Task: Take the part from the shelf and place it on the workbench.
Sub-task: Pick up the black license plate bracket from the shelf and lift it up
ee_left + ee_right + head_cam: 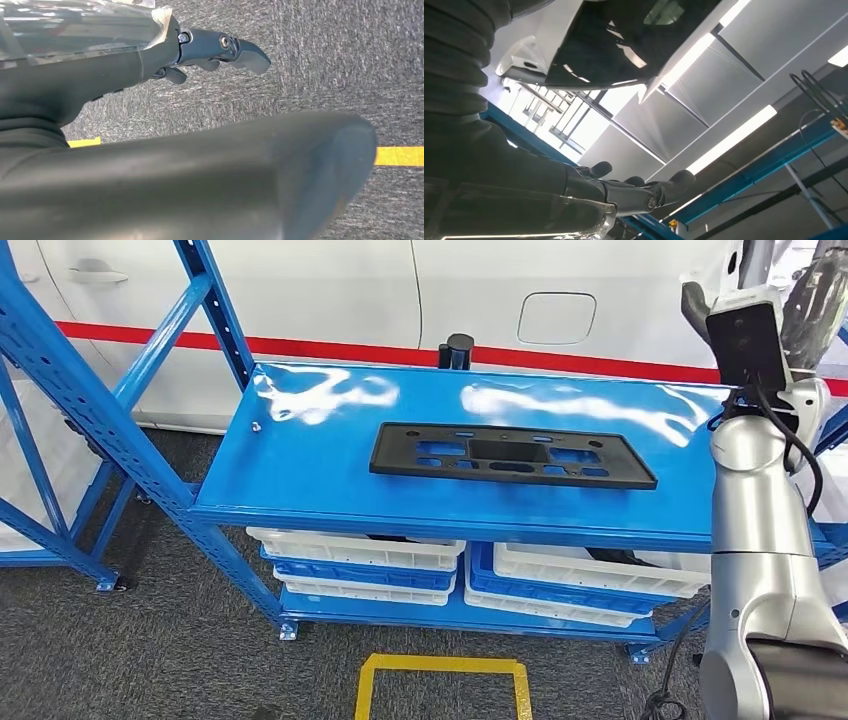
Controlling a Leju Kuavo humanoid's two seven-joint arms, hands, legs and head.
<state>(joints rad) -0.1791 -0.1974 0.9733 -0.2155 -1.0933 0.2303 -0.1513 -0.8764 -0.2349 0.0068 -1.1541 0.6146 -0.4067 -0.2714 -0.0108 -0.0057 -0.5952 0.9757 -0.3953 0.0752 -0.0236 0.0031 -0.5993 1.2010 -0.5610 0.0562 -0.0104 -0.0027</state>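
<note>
Grey carpet (150,640) runs under a blue shelf (300,495), with a white car body (330,295) and its red stripe behind. On the shelf's glossy top level a flat black part (512,454) with several cut-outs lies lengthwise near the middle, untouched by either hand. White and blue bins (360,560) sit stacked on the lower levels, and a yellow floor marking (440,680) is cut off by the picture's lower edge.

At the right side of the head view the right arm (760,540) rises upright, forearm vertical, its wrist camera facing upward. Its right hand (624,187) is lifted toward the ceiling lights, fingers stretched out and slightly apart, holding nothing; in the head view it is mostly cropped by the top corner.

Over the carpet the left hand (220,50) hangs, fingers extended and empty, the thumb a large blur across the foreground.
</note>
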